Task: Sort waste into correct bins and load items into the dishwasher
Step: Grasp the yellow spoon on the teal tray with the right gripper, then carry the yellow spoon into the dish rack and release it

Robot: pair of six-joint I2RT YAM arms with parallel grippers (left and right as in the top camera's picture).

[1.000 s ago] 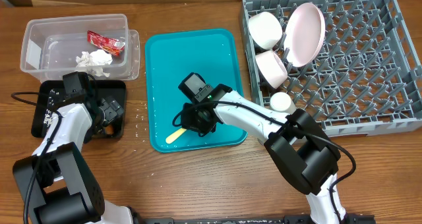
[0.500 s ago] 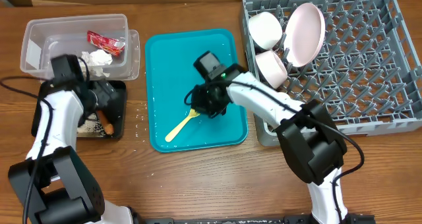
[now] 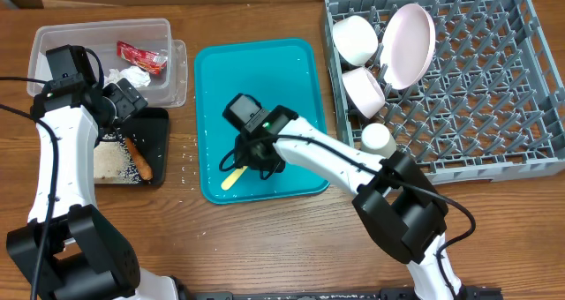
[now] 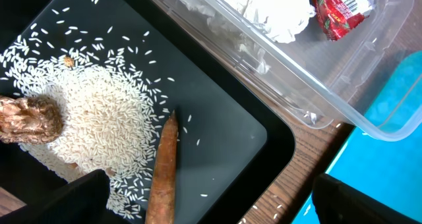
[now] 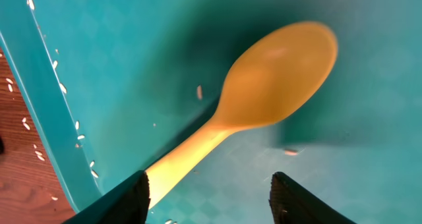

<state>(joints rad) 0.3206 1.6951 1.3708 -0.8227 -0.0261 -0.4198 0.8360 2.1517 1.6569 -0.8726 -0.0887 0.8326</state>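
My left gripper (image 3: 125, 102) is open and empty, over the far edge of the black tray (image 3: 159, 123). The tray holds white rice (image 4: 86, 135), a brown food lump (image 4: 30, 118) and the carrot-like stick (image 4: 165, 168). The clear tub (image 3: 53, 53) holds the red wrapper (image 4: 339, 10) and the crumpled white paper (image 4: 270, 10). My right gripper (image 3: 253, 152) is open low over the pale yellow spoon (image 5: 277, 79) on the teal tray (image 3: 265, 71). The spoon's handle runs past its left finger (image 5: 128, 197). The grey dish rack (image 3: 494, 88) holds two white bowls (image 3: 356, 37), the plate (image 3: 408, 44) and the cup (image 3: 377, 138).
Stray rice grains lie on the wood between the black tray and the teal tray (image 3: 185, 154) and on the teal tray's edge (image 5: 59, 85). The rack's right half has bare pegs. A cable runs along the table's left edge (image 3: 13, 110).
My left gripper has drawn back from inside the black tray toward the tub, leaving the carrot-like stick uncovered in the tray. My right gripper went up the teal tray, then came back down over the spoon.
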